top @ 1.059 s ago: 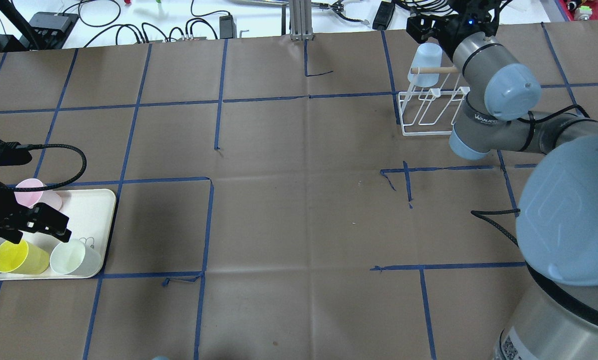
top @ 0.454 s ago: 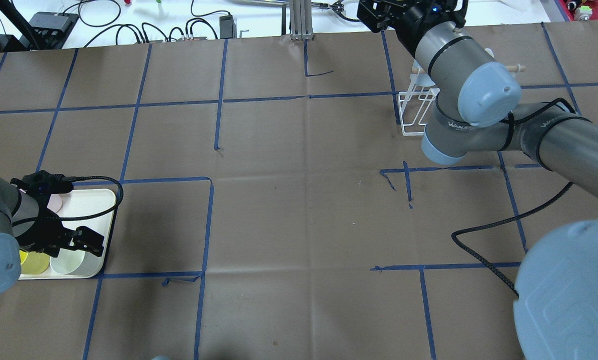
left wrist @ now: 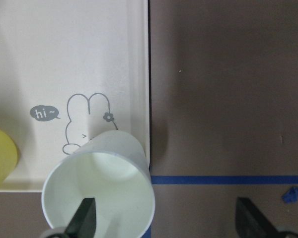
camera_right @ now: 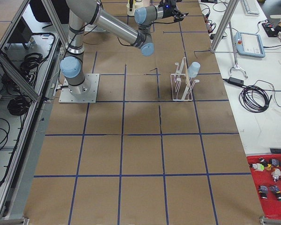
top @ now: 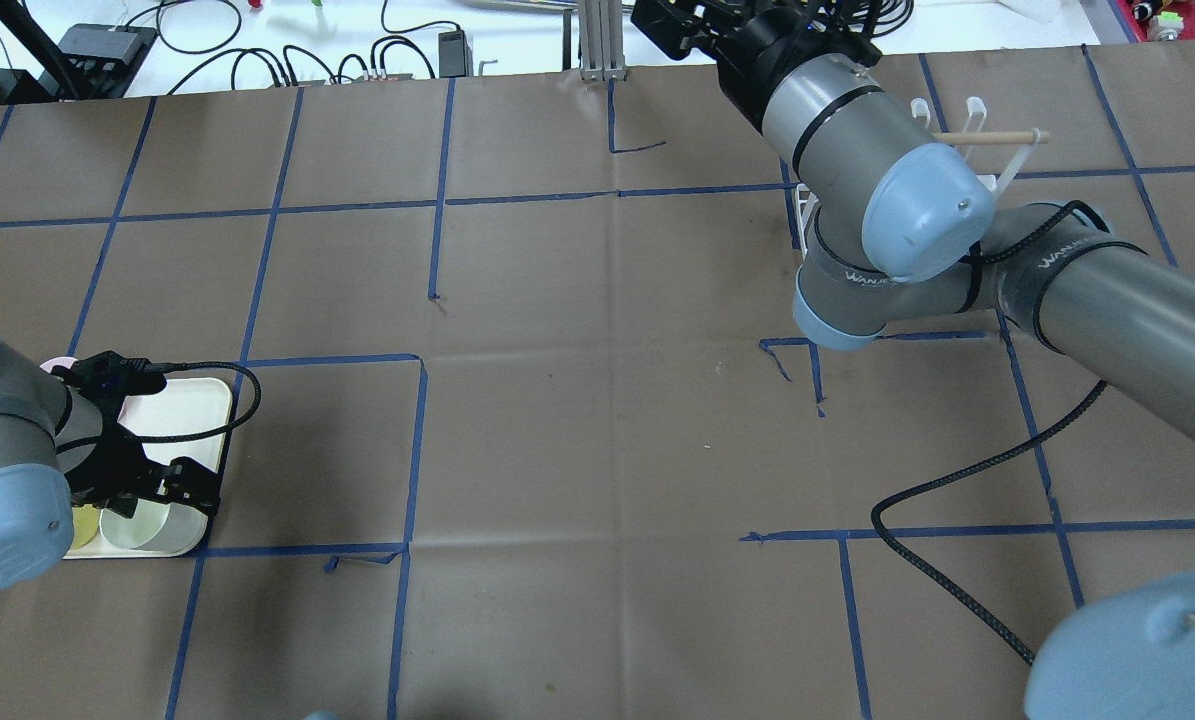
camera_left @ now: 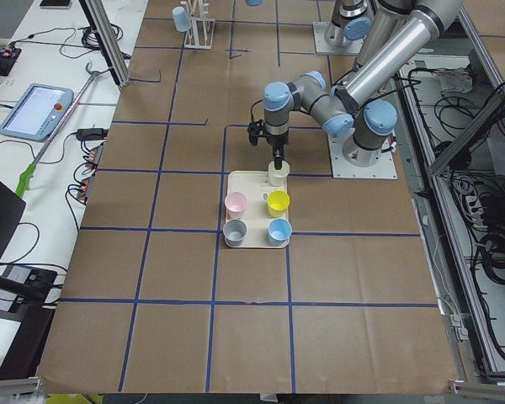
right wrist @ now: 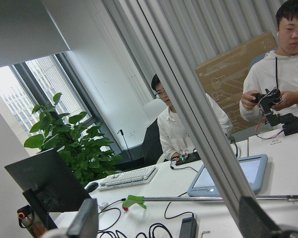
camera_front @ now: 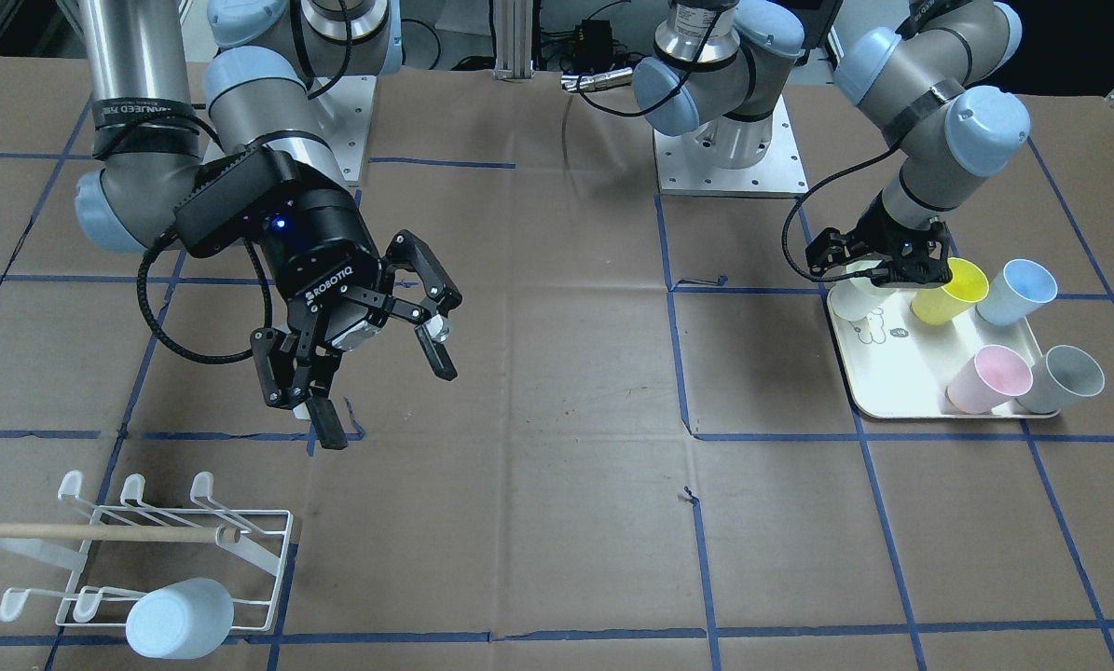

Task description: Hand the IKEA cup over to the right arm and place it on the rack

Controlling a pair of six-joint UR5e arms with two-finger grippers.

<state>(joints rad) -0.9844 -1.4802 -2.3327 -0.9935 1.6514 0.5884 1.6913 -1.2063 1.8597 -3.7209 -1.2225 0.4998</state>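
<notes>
The right arm (camera_front: pixel 137 56) has silver tubes and pale blue round joint caps. A black band (camera_front: pixel 132 116) with white lettering goes around the tube above the right gripper (camera_front: pixel 370 391). This gripper is black, with two fingers, white ROBOTIQ lettering and a small blue light. A black braided cable (camera_front: pixel 146 298) runs just beside it. The left arm (camera_front: pixel 929 84), well apart from the right gripper, has the same colours; its white base plate (camera_front: pixel 785 172) carries small screws.

Right tool (camera_front: pixel 375 391) now farther from the rack (camera_front: pixel 100 531) and its blue cup (camera_front: pixel 179 617); left tool (camera_front: pixel 883 270) lower over the pale cup (camera_front: pixel 857 296).
</notes>
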